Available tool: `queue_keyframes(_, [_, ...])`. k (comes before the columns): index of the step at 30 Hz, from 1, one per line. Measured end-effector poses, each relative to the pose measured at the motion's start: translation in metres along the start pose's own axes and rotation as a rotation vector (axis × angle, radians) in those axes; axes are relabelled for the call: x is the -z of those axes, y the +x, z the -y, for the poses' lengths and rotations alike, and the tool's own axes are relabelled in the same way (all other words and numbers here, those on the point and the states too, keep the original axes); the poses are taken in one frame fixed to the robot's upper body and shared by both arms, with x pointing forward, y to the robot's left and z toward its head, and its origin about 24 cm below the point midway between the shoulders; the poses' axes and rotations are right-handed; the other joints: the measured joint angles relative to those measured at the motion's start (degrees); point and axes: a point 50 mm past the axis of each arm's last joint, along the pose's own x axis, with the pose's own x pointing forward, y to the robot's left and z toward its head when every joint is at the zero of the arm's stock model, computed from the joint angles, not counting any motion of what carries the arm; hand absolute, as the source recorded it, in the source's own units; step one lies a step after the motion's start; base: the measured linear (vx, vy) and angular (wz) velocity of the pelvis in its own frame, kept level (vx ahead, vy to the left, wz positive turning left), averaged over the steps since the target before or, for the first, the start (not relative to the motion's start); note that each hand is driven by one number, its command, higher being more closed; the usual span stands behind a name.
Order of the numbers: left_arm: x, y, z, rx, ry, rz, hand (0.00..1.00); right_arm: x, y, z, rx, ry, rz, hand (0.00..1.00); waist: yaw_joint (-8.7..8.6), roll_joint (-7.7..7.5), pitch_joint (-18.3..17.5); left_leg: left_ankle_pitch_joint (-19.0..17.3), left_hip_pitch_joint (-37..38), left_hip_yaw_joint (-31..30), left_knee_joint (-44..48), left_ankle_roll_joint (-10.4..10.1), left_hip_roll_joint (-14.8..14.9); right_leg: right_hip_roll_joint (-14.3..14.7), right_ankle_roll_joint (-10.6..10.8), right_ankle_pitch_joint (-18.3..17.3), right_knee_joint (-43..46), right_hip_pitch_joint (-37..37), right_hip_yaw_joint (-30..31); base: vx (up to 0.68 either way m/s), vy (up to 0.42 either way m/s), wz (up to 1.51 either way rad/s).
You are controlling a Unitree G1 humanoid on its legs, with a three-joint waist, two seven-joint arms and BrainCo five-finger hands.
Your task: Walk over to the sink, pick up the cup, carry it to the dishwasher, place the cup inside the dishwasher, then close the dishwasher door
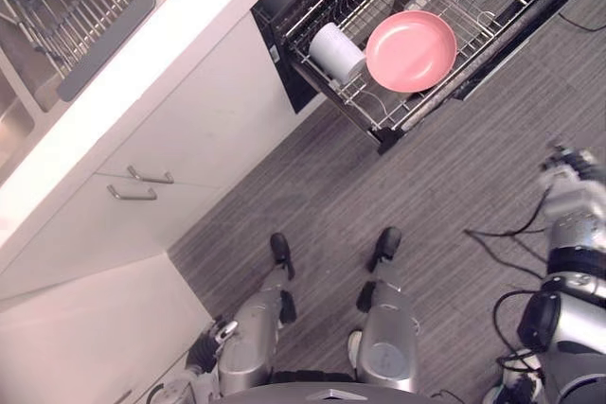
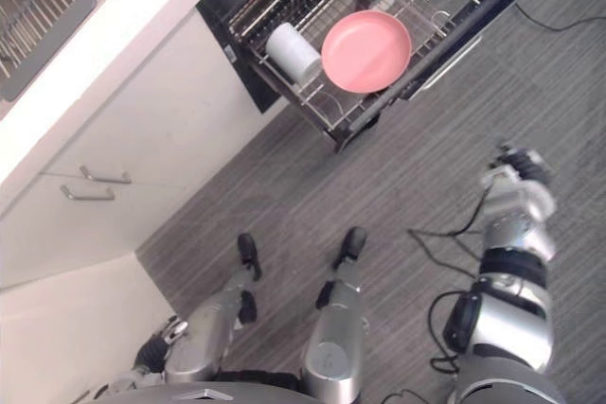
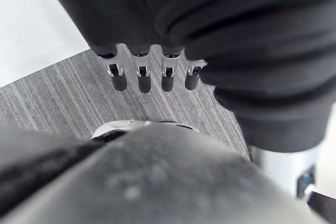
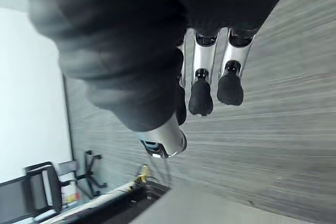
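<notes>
A white cup lies on its side in the dishwasher's pulled-out wire rack, touching a pink plate beside it. The dishwasher stands open at the top middle of the head views, its dark door lowered to the right of the rack. My left hand hangs low by my side near the white cabinet, its fingers straight and holding nothing. Out to the right, well short of the dishwasher, my right hand hovers over the grey floor, its fingers partly curled, closing, and empty.
A white counter runs along the left, with a steel sink holding a drying rack. Below it are white drawers with metal handles. Grey plank floor stretches between me and the dishwasher. An office chair stands far off.
</notes>
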Motion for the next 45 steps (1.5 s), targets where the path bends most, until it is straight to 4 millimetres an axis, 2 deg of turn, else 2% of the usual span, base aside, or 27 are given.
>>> queue_keyframes(3, [-0.002, 0.001, 0.0, 0.0, 0.002, 0.004, 0.0, 0.027, -0.001, -0.009, -0.077, -0.026, -0.101, 1.0, 0.71, 0.05, -0.04, -0.01, -0.59, -0.19, 0.01, 0.01, -0.17, -0.13, 0.28, 0.51, -0.41, -0.22, -0.21, 0.06, -0.038, 0.06])
queue_keyframes(6, [-0.005, 0.004, -0.001, -0.007, 0.0, -0.003, 0.0, 0.039, -0.002, -0.022, -0.158, -0.052, -0.156, 1.0, 1.61, 0.1, -0.07, 0.2, -1.71, -1.35, 0.02, 0.06, -0.37, -0.25, -0.07, 0.88, -0.74, -0.48, -1.29, 0.06, -0.032, 0.16])
queue_keyframes(14, [-0.008, 0.007, 0.002, 0.004, 0.018, -0.009, 0.0, 0.032, 0.002, -0.077, -0.3, -0.139, -0.166, 1.0, 3.47, 0.5, -0.32, 1.19, -3.24, -3.94, 0.05, 0.88, -2.08, -2.01, -0.18, 1.05, 0.04, -0.46, -3.79, 0.05, -0.015, 0.21])
queue_keyframes(20, [-0.006, 0.008, 0.006, 0.014, 0.009, -0.015, 0.0, 0.009, 0.009, -0.079, -0.244, -0.453, -0.094, 1.0, 4.24, 1.76, -0.38, 1.58, -3.86, -6.97, 0.04, 1.36, -3.8, -4.49, 0.64, -0.16, 3.24, -0.37, -6.11, 0.02, -0.009, 0.25])
queue_keyframes(22, [-0.003, 0.008, 0.009, 0.02, -0.001, -0.022, 0.0, -0.005, 0.01, -0.089, -0.237, -0.586, -0.049, 1.0, 4.77, 2.59, -0.89, 2.01, -4.12, -7.93, 0.04, 1.29, -4.12, -5.22, 0.73, -0.8, 4.66, -0.4, -6.95, 0.0, -0.035, 0.23])
queue_keyframes(24, [-0.003, 0.008, 0.011, 0.025, -0.005, -0.022, 0.0, -0.012, 0.009, -0.102, -0.252, -0.646, -0.015, 1.0, 5.24, 2.94, -1.14, 2.23, -4.14, -8.68, 0.04, 1.0, -4.17, -5.6, 0.75, -1.36, 5.62, -0.37, -7.57, -0.01, -0.073, 0.2])
queue_keyframes(29, [0.005, 0.007, 0.02, 0.048, -0.033, -0.038, 0.0, -0.03, 0.005, -0.131, -0.274, -0.777, 0.072, 1.0, 6.63, 5.34, -2.86, 2.96, -4.8, -12.65, 0.05, 0.13, -4.68, -7.66, 0.97, -4.64, 11.07, -0.47, -10.7, 0.0, -0.101, 0.36])
queue_keyframes(30, [0.006, 0.007, 0.021, 0.058, -0.033, -0.04, 0.0, -0.034, 0.004, -0.136, -0.273, -0.811, 0.094, 1.0, 7.49, 5.7, -3.12, 2.96, -4.71, -13.1, 0.05, 0.13, -4.74, -8.39, 1.34, -5.71, 13.04, -0.54, -11.31, 0.01, -0.1, 0.3])
queue_keyframes(33, [0.01, 0.004, 0.021, 0.067, -0.039, -0.049, 0.0, -0.039, 0.002, -0.146, -0.28, -0.862, 0.13, 1.0, 8.98, 6.23, -3.52, 3.16, -4.81, -14.21, 0.07, -0.07, -5.27, -10.71, 1.36, -8.84, 18.45, -1.13, -12.68, 0.03, -0.128, 0.38])
queue_keyframes(35, [0.013, 0.002, 0.021, 0.067, -0.039, -0.057, 0.0, -0.042, 0.0, -0.155, -0.287, -0.887, 0.147, 1.0, 9.16, 6.32, -3.58, 3.87, -4.72, -14.86, 0.11, -0.6, -5.82, -12.17, 1.53, -10.8, 21.62, -1.25, -13.39, 0.05, -0.112, 0.38])
queue_keyframes(37, [0.015, 0.002, 0.02, 0.074, -0.025, -0.071, 0.0, -0.05, -0.003, -0.165, -0.297, -0.902, 0.176, 1.0, 9.25, 6.37, -3.62, 4.31, -4.71, -15.74, 0.4, -0.25, -6.41, -13.55, 1.65, -12.48, 24.12, -1.23, -14.21, 0.06, -0.104, 0.37])
queue_keyframes(39, [0.014, 0.002, 0.021, 0.081, -0.015, -0.073, 0.0, -0.063, -0.008, -0.181, -0.32, -0.958, 0.278, 1.0, 10.5, 6.4, -3.64, 4.81, -4.34, -16.55, 0.42, 0.38, -6.98, -14.98, 1.77, -14.33, 26.9, -1.15, -14.68, 0.05, -0.102, 0.25])
queue_keyframes(41, [0.015, 0.001, 0.021, 0.083, -0.017, -0.075, 0.0, -0.069, -0.013, -0.191, -0.351, -0.985, 0.351, 1.0, 11.08, 6.41, -3.64, 4.77, -3.94, -17.0, 0.42, 0.32, -7.08, -15.43, 1.8, -15.38, 27.97, -0.67, -15.19, 0.02, -0.107, 0.19])
queue_keyframes(43, [0.015, 0.001, 0.021, 0.095, -0.007, -0.082, 0.0, -0.083, -0.022, -0.209, -0.373, -1.023, 0.462, 1.0, 11.78, 6.81, -3.94, 4.65, -3.52, -17.62, 0.41, 0.21, -7.11, -15.9, 1.69, -16.8, 29.1, 0.16, -16.26, 0.0, -0.128, 0.21])
queue_keyframes(45, [0.018, -0.002, 0.02, 0.103, -0.002, -0.088, 0.0, -0.082, -0.023, -0.21, -0.383, -1.072, 0.491, 1.0, 11.72, 6.86, -3.98, 4.19, -3.32, -17.63, 0.4, -0.25, -6.91, -15.87, 1.67, -17.33, 29.64, 0.23, -16.31, -0.03, -0.099, 0.02])
